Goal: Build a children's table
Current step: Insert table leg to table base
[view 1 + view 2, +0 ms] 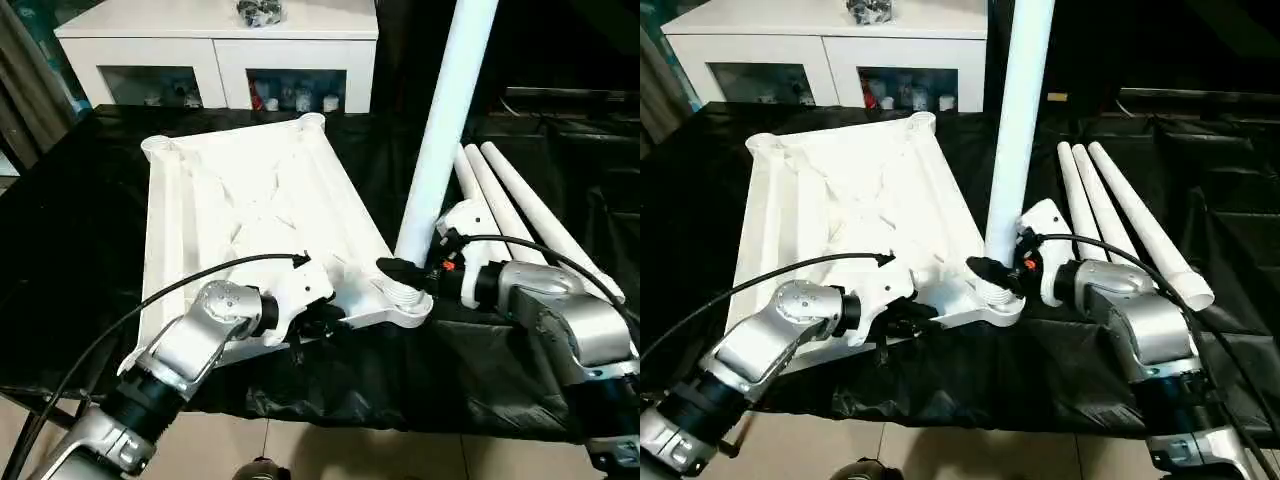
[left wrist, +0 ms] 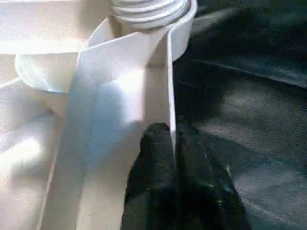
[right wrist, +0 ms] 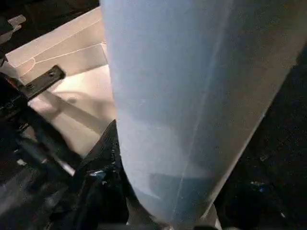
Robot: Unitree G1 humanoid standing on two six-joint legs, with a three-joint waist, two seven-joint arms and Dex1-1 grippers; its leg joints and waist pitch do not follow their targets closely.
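Note:
The children's table top (image 1: 250, 200) lies upside down on the black cloth, ribbed underside up. One white leg (image 1: 440, 130) stands upright in the near right corner socket (image 1: 405, 300). My right gripper (image 1: 405, 268) is shut on that leg just above the socket; in the right wrist view the leg (image 3: 192, 96) rises between its black fingers (image 3: 103, 163). My left gripper (image 1: 325, 318) is shut on the thin near rim (image 2: 168, 72) of the top, close to the same corner, where the leg's threaded base (image 2: 148, 12) sits.
Three spare white legs (image 1: 520, 200) lie side by side on the cloth at the right. A white glass-doored cabinet (image 1: 215, 50) stands behind the bench. The cloth's front edge (image 1: 330, 425) drops to the floor just below my forearms.

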